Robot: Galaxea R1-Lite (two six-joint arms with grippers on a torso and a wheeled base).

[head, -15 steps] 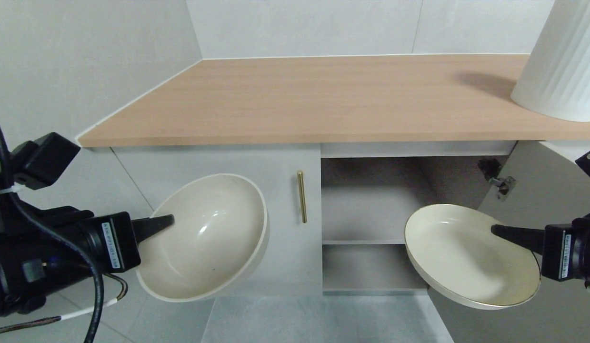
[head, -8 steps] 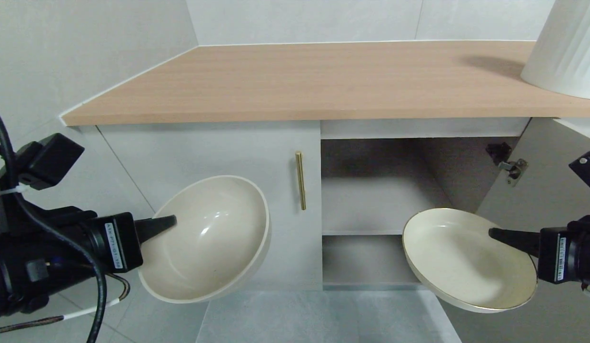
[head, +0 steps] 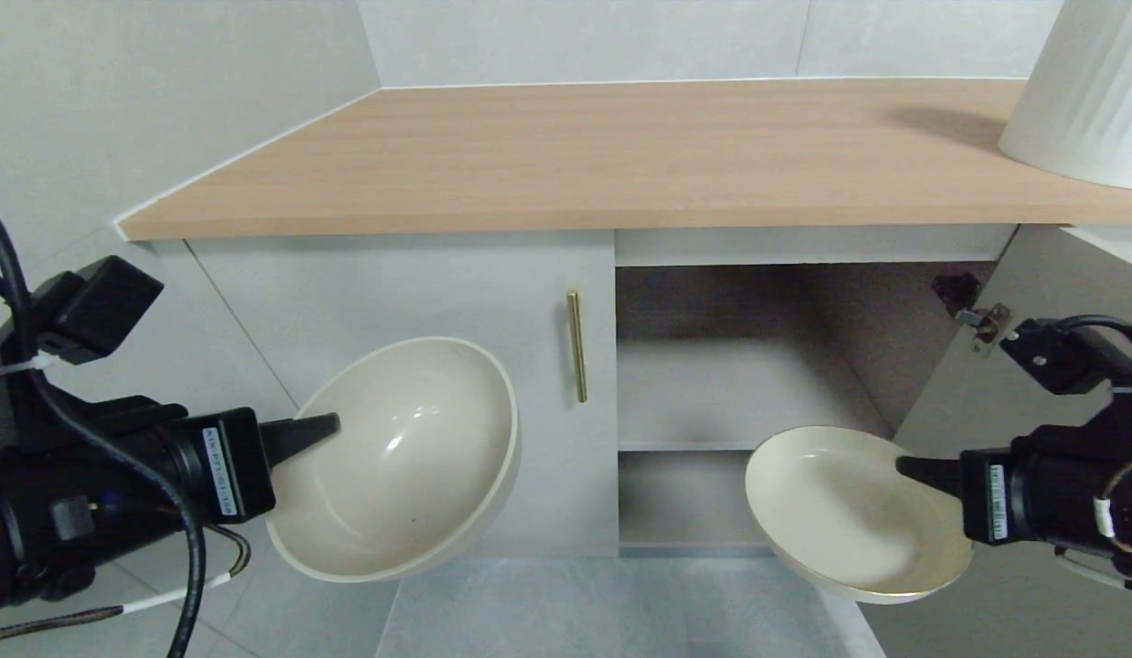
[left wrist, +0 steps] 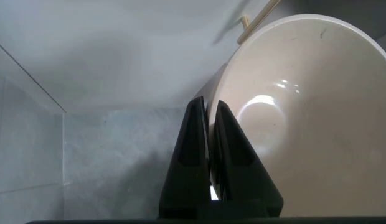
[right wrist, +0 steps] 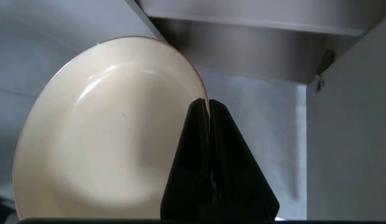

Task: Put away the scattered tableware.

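Looking down at the cabinet front, we find the left fingers (head: 310, 428) closed on the rim of a cream bowl (head: 410, 457). In the left wrist view the rim is pinched between them, one finger inside the bowl and one outside. The bowl hangs in the air, tilted so that its hollow faces up and toward the head camera. It sits in front of the shut left door (head: 392, 283), just left of the brass handle (head: 576, 345).

The right fingers (head: 922, 471) are closed on the rim of a cream plate (head: 840, 512) with a thin gold edge. The plate is also held in the air and tilted. It is low before the open right half of the cabinet (head: 885, 338), near the front edge of the shelf (head: 703, 393). We cannot tell whether any part of it has passed inside the opening. The right door (head: 1050, 265) stands swung open beside that arm.

A wooden bench (head: 575, 155) tops the cabinet, and a ribbed white vessel (head: 1086, 91) stands at its right end. Grey floor tiles (head: 575, 612) lie below both items.
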